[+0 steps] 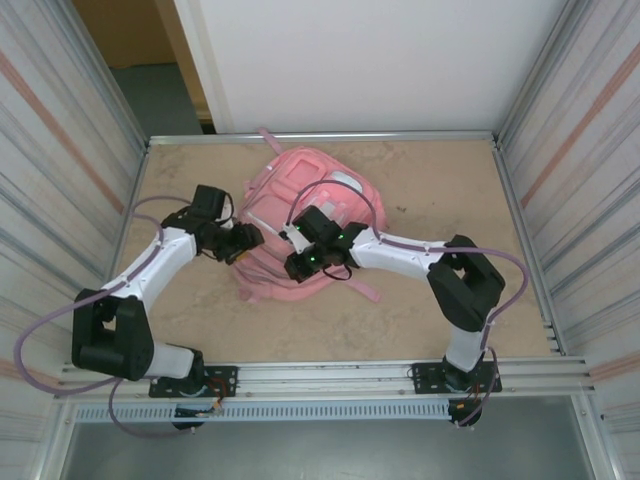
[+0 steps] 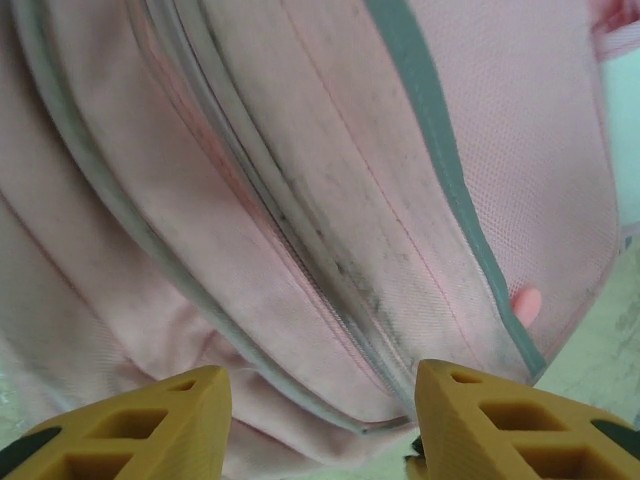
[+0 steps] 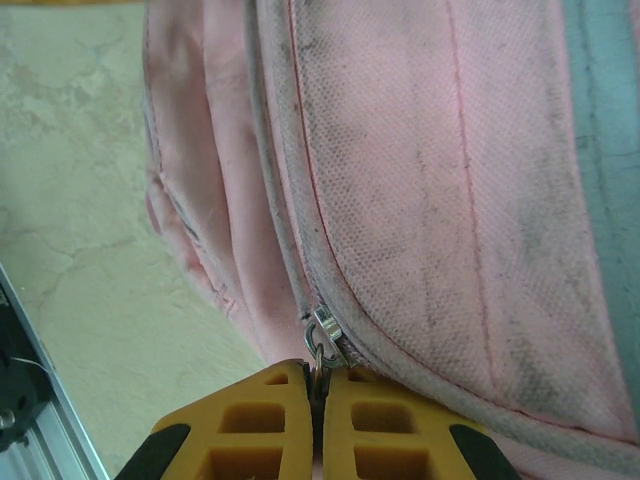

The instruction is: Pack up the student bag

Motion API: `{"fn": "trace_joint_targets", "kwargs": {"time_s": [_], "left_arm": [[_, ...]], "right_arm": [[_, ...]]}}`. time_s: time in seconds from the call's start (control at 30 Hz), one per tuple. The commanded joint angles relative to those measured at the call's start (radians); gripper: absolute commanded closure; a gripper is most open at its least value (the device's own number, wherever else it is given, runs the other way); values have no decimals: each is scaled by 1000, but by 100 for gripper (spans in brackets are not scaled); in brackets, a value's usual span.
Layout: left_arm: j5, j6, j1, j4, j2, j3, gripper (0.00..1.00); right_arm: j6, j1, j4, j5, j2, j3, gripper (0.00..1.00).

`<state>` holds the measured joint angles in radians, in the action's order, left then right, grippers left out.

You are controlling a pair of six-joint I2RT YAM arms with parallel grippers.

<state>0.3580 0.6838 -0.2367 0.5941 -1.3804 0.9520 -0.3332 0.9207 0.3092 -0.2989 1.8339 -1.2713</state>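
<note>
Student bag (image 1: 300, 225), a large soft pink fabric backpack with pale trim and pink straps, lies slumped in the middle of the sandy beige tabletop (image 1: 420, 190), somewhat toward the far edge, with both arms reaching in over its near side.

At the bag's near edge, the right gripper (image 3: 318, 400) has its yellow fingers pressed together on the small metal zip pull (image 3: 319, 345) of one of the bag's zips. The pull's ring is pinched between the pads, with the slider just above them. Along the stretch of seam visible above the slider, the zip looks closed.

On the bag's left flank, the left gripper (image 2: 320, 400) stands about halfway open. Nothing is between its fingers, and the pink fabric and grey zip lines lie just beyond them.

As a judgement, the task is at the zipping stage, with one hand on the slider and the other free to steady the cloth. Whether this zip is about to be run open for loading or has just been run shut cannot be told. Nor can what, if anything, is already inside, since no compartment gapes open in any view.
</note>
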Motion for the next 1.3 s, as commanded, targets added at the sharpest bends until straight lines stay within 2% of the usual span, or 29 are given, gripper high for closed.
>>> {"fn": "trace_joint_targets", "kwargs": {"time_s": [0.0,0.1,0.17,0.23,0.3,0.37,0.53,0.6,0.73,0.8,0.9,1.0,1.07,1.1,1.13,1.17,1.2,1.27], "left_arm": [[-47,105,-22,-99,-6,-30,49],[-101,117,-24,-118,-18,-29,50],[-112,110,-17,-151,-27,-36,56],[-78,81,0,-200,-39,-43,69],[-79,65,20,-215,-37,-53,89],[-86,40,40,-218,-26,-65,100],[-75,-76,89,-166,-8,-63,100],[-47,-117,109,-142,-10,-58,100],[7,-183,126,-131,-31,-50,100],[31,-199,129,-129,-42,-46,100],[67,-206,129,-163,-45,-52,100],[111,-209,129,-199,-15,-43,94],[92,-222,128,-205,24,-31,76],[62,-234,128,-208,48,-24,64],[30,-248,127,-217,76,-24,46],[6,-263,125,-231,100,-25,5],[-27,-283,126,-249,129,-30,1],[-117,-319,128,-278,186,-49,1]], "right_arm": [[-39,57,-57,-80,56,-70,100],[-68,76,-79,-79,73,-73,100],[-73,84,-97,-69,64,-54,100],[-72,84,-85,-55,54,-44,100],[-65,78,-65,-38,31,-29,100],[-39,65,-36,-12,11,-14,99],[89,0,146,107,-13,-30,93],[154,-17,189,154,-27,-20,88],[258,-36,256,333,-45,-15,84],[259,-62,266,344,-47,-20,84],[245,-93,248,278,-71,-13,83],[240,-98,198,271,-140,33,75],[235,-106,162,296,-194,66,68],[237,-113,132,315,-230,92,41],[241,-125,98,328,-271,118,0],[242,-140,68,335,-309,142,1],[249,-166,38,327,-352,171,1],[247,-234,-12,323,-424,212,1]]}}
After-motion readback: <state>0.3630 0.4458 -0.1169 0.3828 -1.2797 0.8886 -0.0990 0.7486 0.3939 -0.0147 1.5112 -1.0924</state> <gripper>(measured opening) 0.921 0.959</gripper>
